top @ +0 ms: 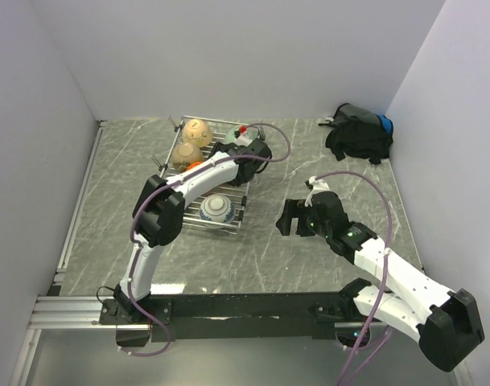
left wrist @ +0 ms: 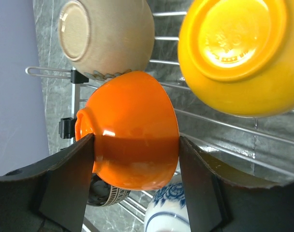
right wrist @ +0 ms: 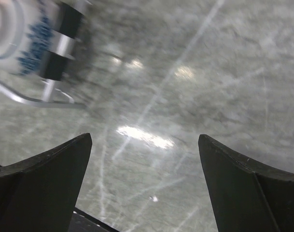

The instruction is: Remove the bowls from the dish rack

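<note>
The wire dish rack (top: 238, 219) lies left of centre on the marble table. My left gripper (left wrist: 136, 145) is shut on an orange bowl (left wrist: 132, 116) over the rack, one finger at its foot and one at its rim. Around it I see a tan bowl (left wrist: 105, 38), a yellow bowl (left wrist: 238, 53), a white bowl with blue pattern (left wrist: 168, 210) and a dark patterned bowl (left wrist: 101, 193). From above, two tan bowls (top: 196, 129) (top: 187, 154) and the white-and-blue bowl (top: 216, 209) show in the rack. My right gripper (right wrist: 144, 145) (top: 289, 217) hangs open over bare table, right of the rack.
A black bag (top: 359, 133) lies at the back right near the wall. White walls close in the table on three sides, and a metal rail (top: 76, 209) runs along the left edge. The rack's corner (right wrist: 45, 94) shows at the right wrist view's upper left.
</note>
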Tool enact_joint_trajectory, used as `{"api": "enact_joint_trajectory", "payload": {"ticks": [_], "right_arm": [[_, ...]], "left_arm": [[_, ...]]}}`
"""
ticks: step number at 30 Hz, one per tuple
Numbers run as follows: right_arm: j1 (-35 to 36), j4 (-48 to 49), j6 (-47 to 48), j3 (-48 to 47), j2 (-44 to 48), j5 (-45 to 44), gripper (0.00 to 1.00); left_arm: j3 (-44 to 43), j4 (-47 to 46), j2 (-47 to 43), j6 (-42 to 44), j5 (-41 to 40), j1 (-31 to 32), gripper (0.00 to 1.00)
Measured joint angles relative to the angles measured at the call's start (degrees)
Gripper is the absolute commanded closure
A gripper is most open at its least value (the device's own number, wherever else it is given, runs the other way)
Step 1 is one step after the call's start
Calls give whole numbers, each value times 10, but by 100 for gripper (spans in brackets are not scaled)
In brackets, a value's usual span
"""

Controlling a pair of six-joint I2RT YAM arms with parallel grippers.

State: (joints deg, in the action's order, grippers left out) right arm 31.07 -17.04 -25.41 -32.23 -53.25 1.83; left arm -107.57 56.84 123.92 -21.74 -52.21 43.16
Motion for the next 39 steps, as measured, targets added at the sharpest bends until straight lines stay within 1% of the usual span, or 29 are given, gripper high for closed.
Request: {"api": "enact_joint_trajectory", "payload": {"ticks": [4,9,12,16,20,21,24,27,33,39], "right_arm": [[0,50,3,4,19,29,0],[0,180,19,42,43,80,0],[0,250,26,53,35,98,0],[0,334,32,46,-11,137,0],[0,454,20,46,-66,179,0],[0,470,18,46,-73,184,0],[-1,560,1,42,-123,219,0],[-1,625,-16,28,-175,246,0],[-1,700,-26,-43,-263,285,0],[-1,733,-27,-125,-332,321,0]], "left_arm": [[0,-6,-26,0,11,-1,65],[-13,-9,-49,0,38,-7,66],[-22,-13,-60,-2,63,-12,66],[-23,-20,-93,-5,101,-20,66],[-22,-33,-137,-19,146,-31,69],[-18,-41,-152,-23,161,-36,69],[8,-70,-199,-41,203,-54,68],[43,-95,-249,-62,244,-73,67],[94,-143,-308,-106,316,-81,69],[141,-186,-342,-152,378,-82,70]]}}
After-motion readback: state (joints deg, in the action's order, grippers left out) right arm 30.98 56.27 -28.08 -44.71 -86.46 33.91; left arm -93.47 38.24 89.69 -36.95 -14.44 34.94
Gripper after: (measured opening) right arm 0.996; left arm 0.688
